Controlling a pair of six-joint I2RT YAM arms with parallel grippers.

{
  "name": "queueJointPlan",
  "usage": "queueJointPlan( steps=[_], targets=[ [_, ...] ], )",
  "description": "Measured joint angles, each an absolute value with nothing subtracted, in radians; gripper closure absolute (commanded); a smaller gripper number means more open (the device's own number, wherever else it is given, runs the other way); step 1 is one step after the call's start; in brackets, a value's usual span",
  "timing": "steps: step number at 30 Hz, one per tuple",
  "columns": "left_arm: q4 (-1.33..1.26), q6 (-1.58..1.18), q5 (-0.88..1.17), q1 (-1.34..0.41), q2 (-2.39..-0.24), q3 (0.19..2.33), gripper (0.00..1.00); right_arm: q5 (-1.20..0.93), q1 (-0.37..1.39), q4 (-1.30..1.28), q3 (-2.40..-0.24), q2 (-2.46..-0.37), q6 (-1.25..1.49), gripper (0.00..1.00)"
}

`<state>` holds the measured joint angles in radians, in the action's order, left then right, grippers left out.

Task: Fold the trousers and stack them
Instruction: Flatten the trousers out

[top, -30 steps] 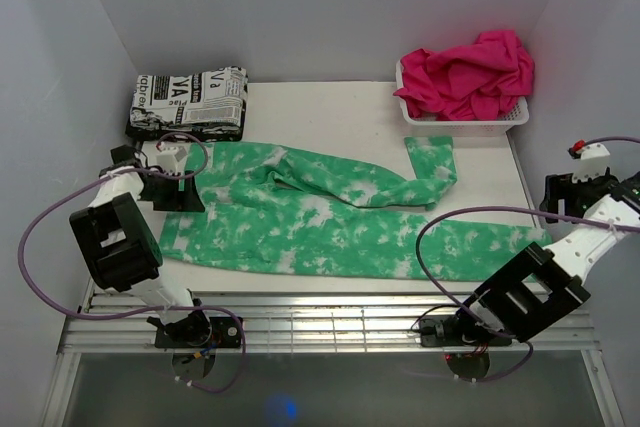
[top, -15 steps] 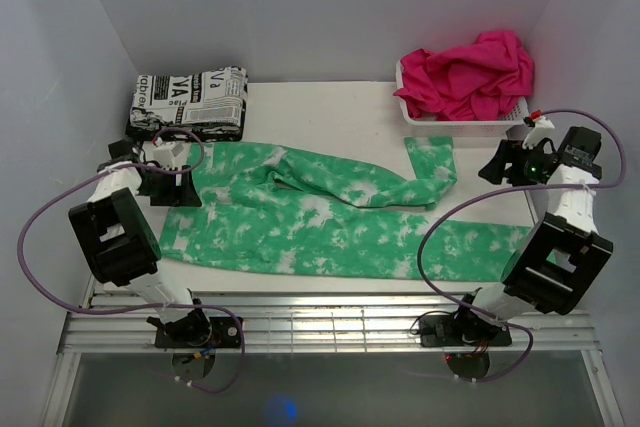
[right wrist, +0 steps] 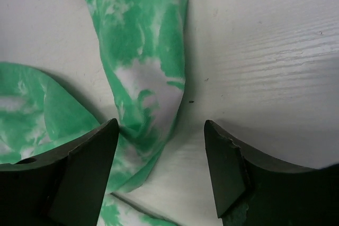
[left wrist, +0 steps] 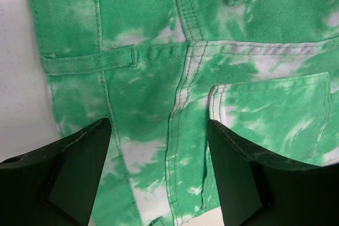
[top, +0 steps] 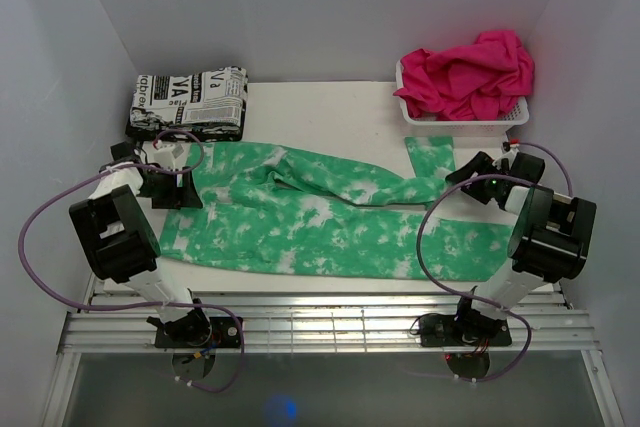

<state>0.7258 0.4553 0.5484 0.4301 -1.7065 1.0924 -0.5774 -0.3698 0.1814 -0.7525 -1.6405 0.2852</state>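
Observation:
The mint green tie-dye trousers (top: 300, 222) lie spread flat across the table, waist at the left. The far leg bends back sharply at the right (top: 432, 162). My left gripper (top: 186, 187) is open and low over the waist end. The left wrist view shows the trousers' waistband, seam and back pocket (left wrist: 185, 78) between my open left gripper's (left wrist: 159, 125) fingers. My right gripper (top: 460, 175) is open right beside the bent leg's fold. In the right wrist view, my right gripper (right wrist: 160, 125) stands with that leg's cloth (right wrist: 143, 51) by the left finger and bare table by the right one.
A folded black-and-white newsprint cloth (top: 188, 102) sits at the back left. A white basket (top: 465, 127) at the back right holds crumpled hot-pink cloth (top: 470, 72). Walls close in on both sides. A metal rail (top: 320, 322) runs along the near edge.
My right arm has swung from the table's right edge in to the bent leg's fold. My left gripper has stayed over the waist.

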Motion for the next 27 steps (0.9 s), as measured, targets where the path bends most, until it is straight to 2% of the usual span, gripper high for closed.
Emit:
queueJointPlan(
  steps=[7, 11, 13, 24, 25, 27],
  targets=[
    [0.740, 0.452, 0.537, 0.430, -1.707, 1.097, 0.16, -0.523, -0.352, 0.432, -0.752, -1.771, 0.484, 0.27],
    [0.752, 0.453, 0.522, 0.430, -1.707, 1.106, 0.16, -0.531, -0.351, 0.491, -0.788, -1.816, 0.558, 0.16],
    [0.752, 0.453, 0.516, 0.430, -1.707, 1.110, 0.16, -0.533, -0.350, 0.500, -0.789, -1.818, 0.591, 0.16],
    [0.756, 0.409, 0.513, 0.430, -1.758, 1.170, 0.16, -0.446, -0.284, 0.534, -0.836, -1.873, 0.643, 0.34],
    [0.756, 0.406, 0.512, 0.430, -1.759, 1.176, 0.16, -0.441, -0.270, 0.540, -0.839, -1.880, 0.643, 0.38],
    [0.756, 0.398, 0.502, 0.430, -1.761, 1.190, 0.16, -0.421, -0.247, 0.551, -0.843, -1.890, 0.628, 0.57]
  ],
)
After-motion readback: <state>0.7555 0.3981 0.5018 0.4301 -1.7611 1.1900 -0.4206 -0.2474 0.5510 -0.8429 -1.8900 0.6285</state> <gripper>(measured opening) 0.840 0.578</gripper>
